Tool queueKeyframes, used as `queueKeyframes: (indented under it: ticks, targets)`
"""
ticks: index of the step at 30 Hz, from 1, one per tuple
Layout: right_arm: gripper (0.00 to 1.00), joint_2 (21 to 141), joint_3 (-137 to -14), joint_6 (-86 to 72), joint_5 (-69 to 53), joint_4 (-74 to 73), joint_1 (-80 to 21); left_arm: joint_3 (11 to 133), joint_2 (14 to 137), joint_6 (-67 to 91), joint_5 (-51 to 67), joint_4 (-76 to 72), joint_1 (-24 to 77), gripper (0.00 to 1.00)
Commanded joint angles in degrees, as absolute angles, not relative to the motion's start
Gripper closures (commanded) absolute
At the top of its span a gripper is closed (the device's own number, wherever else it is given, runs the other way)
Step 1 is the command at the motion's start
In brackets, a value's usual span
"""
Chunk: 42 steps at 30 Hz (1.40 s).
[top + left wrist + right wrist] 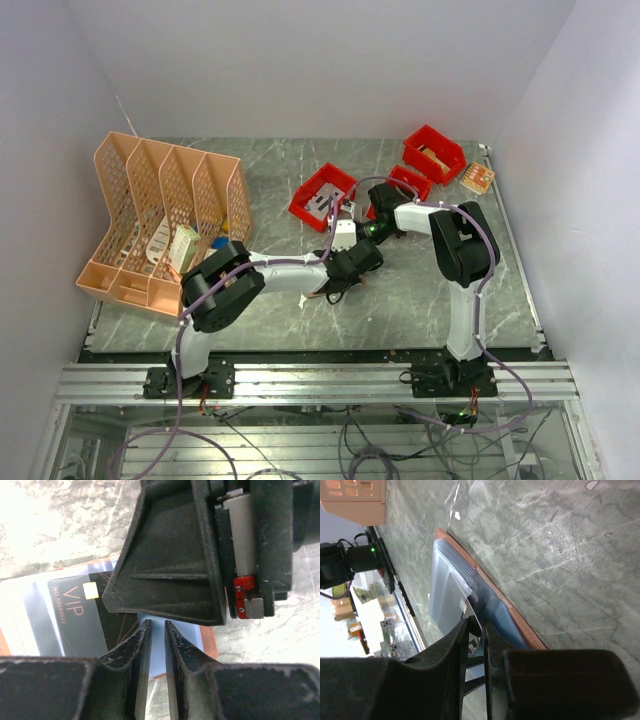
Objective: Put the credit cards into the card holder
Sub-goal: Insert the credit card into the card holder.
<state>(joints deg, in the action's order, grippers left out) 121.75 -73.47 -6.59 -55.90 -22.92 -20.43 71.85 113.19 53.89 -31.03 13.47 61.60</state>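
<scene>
The card holder (210,642) lies open and flat on the marbled worktop (50,520), directly under both tools. Its clear pockets face up and its tan edge shows just beyond the left tool's tips. A black card marked VIP (75,620) lies over the pockets, just to one side of the left tool (157,625). One of its ends runs under the broad black finger of the right tool (475,625). A light blue card (157,650) lies in the holder right below the left tool and shows through the slit between its fingers.

The left tool's fingers stand nearly together with only a thin slit between them. I cannot tell whether they pinch anything. In the right wrist view, the right tool's fingers are drawn close with a small gap between them, not clamped on the black card. The holder's pockets stretch away ahead of the tips.

From above, the two tools meet tip to tip at the middle of the worktop. A peach file rack (160,215) stands right beside the left tool's arm. Red bins (323,195) sit behind the right tool, well apart from the holder.
</scene>
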Motion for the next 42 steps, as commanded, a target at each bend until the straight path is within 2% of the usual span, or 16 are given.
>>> queueKeyframes:
  ticks: [1,17,28,30,32,33,35,36,38,40,42]
  targets:
    - [0.82,122.3,-72.4,-5.9,-54.6,-22.3,-21.0,73.3,114.4,57.2,-36.7,17.1,61.9,0.71]
    - [0.61,119.5,-73.4,-3.9,-56.3,-23.2,-19.8,70.7,111.7,63.2,-42.6,20.7,61.8,0.56]
    - [0.59,114.4,-73.1,2.1,-57.9,-25.0,-18.2,67.3,105.1,59.2,-44.3,18.5,61.7,0.55]
    - [0.61,113.1,-72.4,2.5,-57.9,-24.2,-18.1,65.7,102.8,54.8,-43.0,15.6,61.7,0.54]
    - [0.67,112.2,-71.5,2.2,-57.2,-23.1,-18.2,63.2,99.6,50.6,-41.4,11.5,61.7,0.53]
    - [0.74,112.0,-70.9,1.8,-57.0,-22.6,-18.2,61.9,98.2,48.9,-40.9,10.4,61.6,0.52]
    - [0.93,112.2,-70.5,1.4,-57.0,-22.5,-18.2,59.2,95.3,46.6,-39.2,10.0,60.8,0.52]
    - [0.98,112.6,-70.4,1.4,-57.0,-22.8,-18.2,57.7,94.0,44.7,-37.6,9.0,60.2,0.53]
    - [1.00,113.2,-70.5,1.8,-56.0,-23.6,-18.4,53.8,90.8,40.3,-33.0,5.3,59.0,0.55]
    - [1.00,113.2,-70.3,1.9,-54.3,-23.5,-18.9,49.9,86.6,37.5,-28.2,1.4,57.2,0.49]
    - [1.00,113.1,-69.8,1.5,-52.8,-22.9,-19.6,46.8,83.9,37.2,-23.4,-0.5,53.9,0.48]
